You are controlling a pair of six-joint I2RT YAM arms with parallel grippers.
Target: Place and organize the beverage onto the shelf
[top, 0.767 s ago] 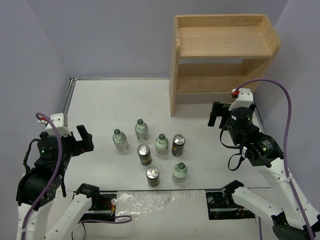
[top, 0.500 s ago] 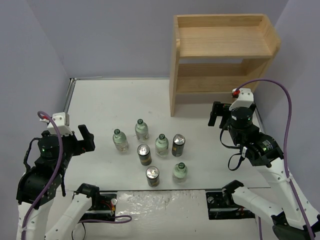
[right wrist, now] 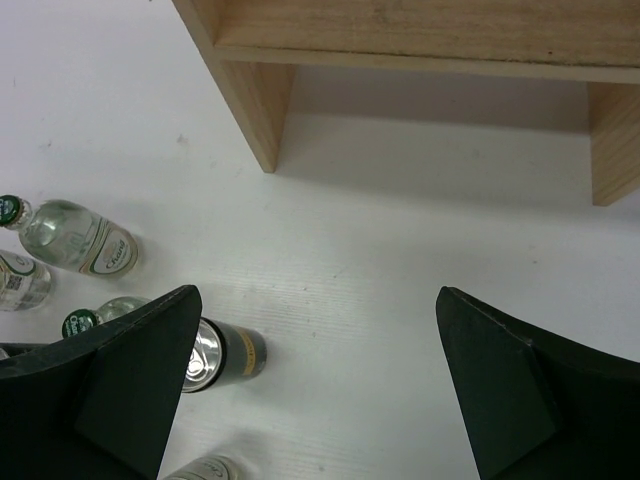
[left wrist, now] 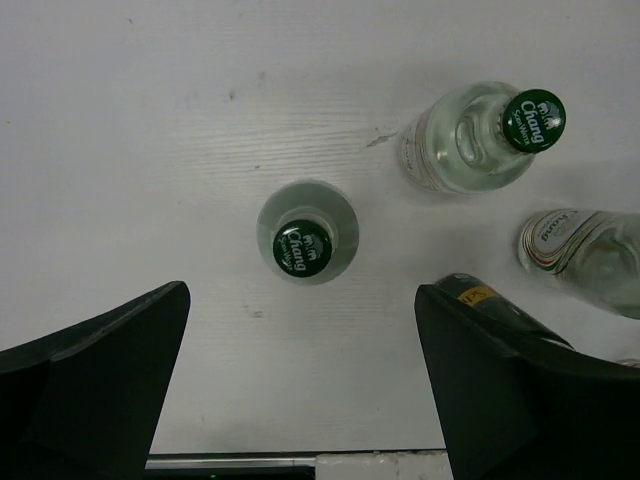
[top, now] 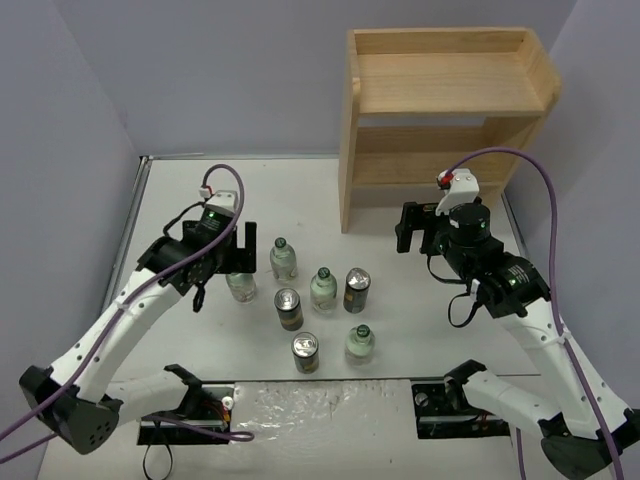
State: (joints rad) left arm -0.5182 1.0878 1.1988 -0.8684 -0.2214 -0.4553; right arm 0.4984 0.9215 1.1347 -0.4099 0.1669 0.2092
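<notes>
Your left fingers (left wrist: 100, 380) hang wide over the leftmost bottle (left wrist: 302, 247); your right fingers (right wrist: 110, 380) are wide too. The beverage (top: 322, 288) sits on the desk (top: 200, 190), seven o'clock from the shelf (top: 440, 100). The bottle is probably slick, so grip its body.

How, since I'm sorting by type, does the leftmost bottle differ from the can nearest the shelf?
The bottle is clear with a green cap; the can is dark with a silver top. The bottle narrows to a neck; the can is straight-sided. Both stand upright on the table.
</notes>
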